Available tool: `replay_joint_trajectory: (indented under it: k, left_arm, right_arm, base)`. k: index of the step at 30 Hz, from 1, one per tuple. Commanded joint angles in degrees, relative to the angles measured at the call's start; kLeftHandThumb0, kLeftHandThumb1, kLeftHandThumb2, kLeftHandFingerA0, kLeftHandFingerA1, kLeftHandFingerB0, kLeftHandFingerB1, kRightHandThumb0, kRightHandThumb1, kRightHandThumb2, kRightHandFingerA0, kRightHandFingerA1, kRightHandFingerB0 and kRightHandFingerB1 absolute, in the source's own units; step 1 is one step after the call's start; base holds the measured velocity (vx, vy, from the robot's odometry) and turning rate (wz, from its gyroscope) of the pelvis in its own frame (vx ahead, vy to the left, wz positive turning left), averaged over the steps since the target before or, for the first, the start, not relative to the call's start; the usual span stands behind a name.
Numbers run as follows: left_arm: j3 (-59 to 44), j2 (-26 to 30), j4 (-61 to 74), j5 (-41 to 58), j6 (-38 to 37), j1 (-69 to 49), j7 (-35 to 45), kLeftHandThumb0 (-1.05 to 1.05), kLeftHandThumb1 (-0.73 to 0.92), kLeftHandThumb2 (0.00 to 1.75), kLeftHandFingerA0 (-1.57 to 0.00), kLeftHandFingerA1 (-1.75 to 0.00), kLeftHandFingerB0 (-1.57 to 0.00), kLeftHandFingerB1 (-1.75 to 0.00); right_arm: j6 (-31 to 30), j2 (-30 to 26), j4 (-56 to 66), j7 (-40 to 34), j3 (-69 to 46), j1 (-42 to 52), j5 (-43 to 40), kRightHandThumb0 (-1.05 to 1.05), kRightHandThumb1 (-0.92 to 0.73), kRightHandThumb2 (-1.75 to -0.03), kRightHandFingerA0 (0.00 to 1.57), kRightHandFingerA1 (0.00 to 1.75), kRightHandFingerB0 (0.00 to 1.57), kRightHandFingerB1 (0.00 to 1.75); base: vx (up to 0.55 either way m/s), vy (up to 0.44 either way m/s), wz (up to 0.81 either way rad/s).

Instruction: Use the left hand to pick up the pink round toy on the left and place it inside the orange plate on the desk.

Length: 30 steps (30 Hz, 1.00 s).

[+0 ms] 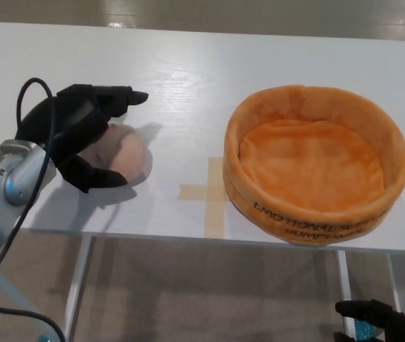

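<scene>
Bright, even light falls from above onto the white table (188, 78), which looks almost washed out toward its far edge. Pale glare streaks mark the glossy floor (152, 8) along the top of the frame. Shadows are soft and short: the left hand (74, 132) throws a faint grey patch onto the toy (120, 153) and the tabletop just right of it and below it. The plate (316, 164) shades its own inner near wall and casts a thin dark line beneath its front rim. Focus is fairly sharp in the middle; the right hand (376, 320) at the bottom corner is dim and slightly soft. Straight table edges show little distortion.
</scene>
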State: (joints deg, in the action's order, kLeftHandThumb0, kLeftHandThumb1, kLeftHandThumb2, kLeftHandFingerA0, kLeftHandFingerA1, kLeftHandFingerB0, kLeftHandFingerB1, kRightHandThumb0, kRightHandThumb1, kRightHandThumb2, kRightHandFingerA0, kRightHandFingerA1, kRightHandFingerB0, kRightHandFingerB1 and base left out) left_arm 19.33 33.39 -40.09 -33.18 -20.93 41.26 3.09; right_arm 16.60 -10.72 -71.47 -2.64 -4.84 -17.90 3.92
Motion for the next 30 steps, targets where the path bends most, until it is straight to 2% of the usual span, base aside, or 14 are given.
replay_joint_trajectory:
  k: [1, 4, 5, 7, 8, 9, 10, 14, 15, 17, 21, 26, 27, 30]
  left_arm:
    - [-0.33, -0.78, -1.15, 1.89, -0.76, -0.03, 3.69, -0.4, 0.46, 0.65, -0.36, -0.4, -0.12, -0.35]
    - [-0.74, -1.06, -2.11, 2.9, -2.06, 0.06, 4.27, -0.25, 0.4, 0.87, -0.35, -0.56, -0.06, -0.45]
    - [-1.31, -1.47, -2.93, 4.15, -3.11, 0.13, 4.69, -0.23, 0.65, 0.59, -0.75, -0.48, -0.3, -0.31]
    - [-2.08, -1.99, -4.04, 5.59, -4.5, 0.25, 5.24, -0.23, 0.65, 0.59, -0.75, -0.48, -0.3, -0.31]
    - [-2.42, -2.19, -4.14, 6.31, -4.3, 0.27, 6.17, -0.26, 0.73, 0.62, -0.88, -0.53, -0.45, -0.34]
    - [-2.6, -2.29, -4.15, 6.64, -4.04, 0.29, 6.82, -0.26, 0.73, 0.62, -0.88, -0.53, -0.45, -0.34]
    - [-2.62, -2.3, -4.12, 6.59, -3.72, 0.37, 7.51, -0.25, 0.8, 0.66, -1.09, -0.57, -0.84, -0.49]
    - [-2.84, -2.57, -5.09, 6.77, -4.62, 0.64, 7.54, -0.23, 0.77, 0.74, -1.13, -0.77, -0.93, -0.64]
    - [-2.83, -2.6, -5.42, 6.74, -5.19, 0.64, 7.35, -0.23, 0.79, 0.74, -1.14, -0.98, -0.86, -0.87]
    - [-2.64, -2.51, -5.9, 6.38, -6.24, 0.62, 6.77, -0.24, 0.81, 0.7, -1.09, -1.11, -0.83, -0.84]
    - [-2.24, -2.23, -6.1, 5.4, -7.38, 0.59, 5.69, -0.26, 0.82, 0.69, -0.93, -1.18, -0.75, -0.98]
    - [-2.12, -2.22, -6.02, 5.09, -7.69, 0.54, 5.64, -0.27, 0.8, 0.7, -0.9, -1.19, -0.77, -0.94]
    - [-2.21, -2.26, -6.04, 5.11, -8.03, 0.52, 5.34, -0.28, 0.8, 0.7, -0.93, -1.15, -0.8, -0.83]
    - [-2.38, -2.35, -6.05, 5.27, -8.06, 0.42, 5.31, -0.28, 0.79, 0.68, -0.89, -1.25, -0.81, -0.87]
  right_arm:
    - [-0.93, -0.18, -0.06, 0.75, -0.36, 0.26, -0.38, -0.16, -0.59, -0.57, 0.66, 0.97, 0.53, 0.77]
    - [-1.32, -0.19, -0.04, 0.68, -0.38, 0.04, -0.33, -0.16, -0.59, -0.57, 0.67, 0.98, 0.53, 0.77]
    - [-1.31, -0.24, -0.1, 0.56, -0.29, -0.04, -0.18, -0.15, -0.59, -0.57, 0.65, 0.96, 0.52, 0.76]
    - [-1.26, -0.3, -0.16, 0.42, -0.18, -0.1, -0.01, -0.15, -0.59, -0.57, 0.65, 0.96, 0.52, 0.76]
    - [-1.34, -0.24, -0.16, 0.48, -0.38, -0.14, -0.23, -0.15, -0.59, -0.57, 0.64, 0.98, 0.53, 0.77]
    - [-1.41, -0.19, -0.14, 0.54, -0.55, -0.17, -0.42, -0.15, -0.59, -0.57, 0.64, 0.98, 0.53, 0.77]
    - [-1.57, -0.08, 0.01, 0.62, -0.62, -0.24, -0.54, -0.15, -0.6, -0.57, 0.65, 0.99, 0.53, 0.77]
    - [-1.67, -0.19, 0.08, 0.73, -0.41, -0.39, -0.25, -0.17, -0.6, -0.57, 0.67, 0.98, 0.52, 0.76]
    - [-1.57, -0.26, 0.04, 0.67, -0.27, -0.4, -0.07, -0.22, -0.43, -0.85, 0.73, 0.91, 0.52, 0.74]
    - [-1.29, -0.31, -0.04, 0.78, -0.3, -0.34, -0.1, -0.22, -0.43, -0.85, 0.73, 0.92, 0.52, 0.75]
    - [-1.15, -0.26, -0.08, 0.79, -0.53, -0.4, -0.36, -0.22, -0.43, -0.84, 0.72, 0.91, 0.52, 0.75]
    - [-1.34, -0.43, -0.02, 0.33, -0.03, -0.52, 0.28, -0.22, -0.42, -0.84, 0.74, 0.91, 0.53, 0.75]
    - [-1.64, -0.38, -0.02, 0.06, -0.11, -0.68, 0.18, -0.18, -0.58, -0.56, 0.7, 0.99, 0.55, 0.77]
    - [-1.75, -0.36, -0.05, 0.19, -0.22, -0.8, 0.02, -0.16, -0.59, -0.57, 0.68, 0.98, 0.54, 0.77]
  base:
    - [0.0, 0.0, 0.0]
    - [0.0, 0.0, 0.0]
    - [0.0, 0.0, 0.0]
    - [0.0, 0.0, 0.0]
    - [0.0, 0.0, 0.0]
    - [0.0, 0.0, 0.0]
    - [0.0, 0.0, 0.0]
    - [0.0, 0.0, 0.0]
    - [0.0, 0.0, 0.0]
    - [0.0, 0.0, 0.0]
    - [0.0, 0.0, 0.0]
    - [0.0, 0.0, 0.0]
    - [0.0, 0.0, 0.0]
    - [0.0, 0.0, 0.0]
